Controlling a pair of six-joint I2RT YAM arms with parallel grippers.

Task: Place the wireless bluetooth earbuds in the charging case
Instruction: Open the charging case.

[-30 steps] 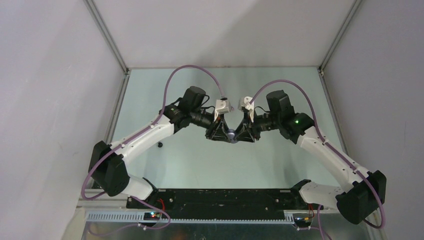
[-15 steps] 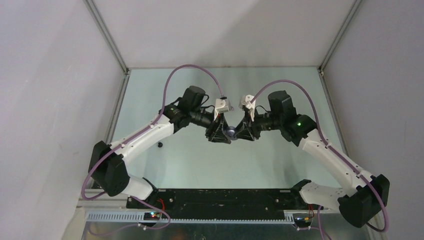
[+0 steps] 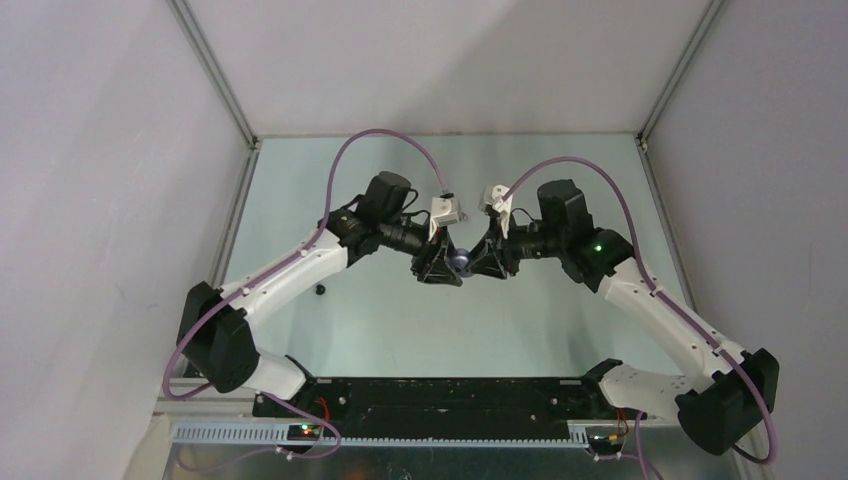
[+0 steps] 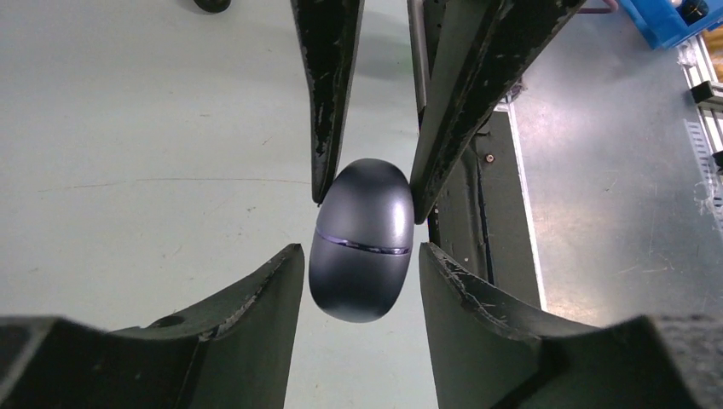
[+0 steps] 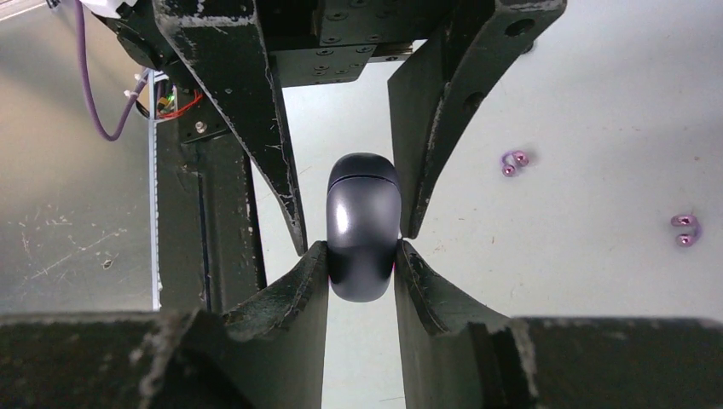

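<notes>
A dark oval charging case, closed, hangs above the table's middle between both grippers. My right gripper is shut on the case and pinches its near end. My left gripper is open and straddles the other end of the case, with a thin gap on each side. Two pale purple earbuds lie on the table in the right wrist view. A small black object lies on the table by the left arm.
The black base rail runs along the near edge. Grey enclosure walls close off both sides and the back. A blue object sits beyond the table edge in the left wrist view.
My right gripper has carried the case a little left and away, further between the left fingers. The left arm has barely moved.
</notes>
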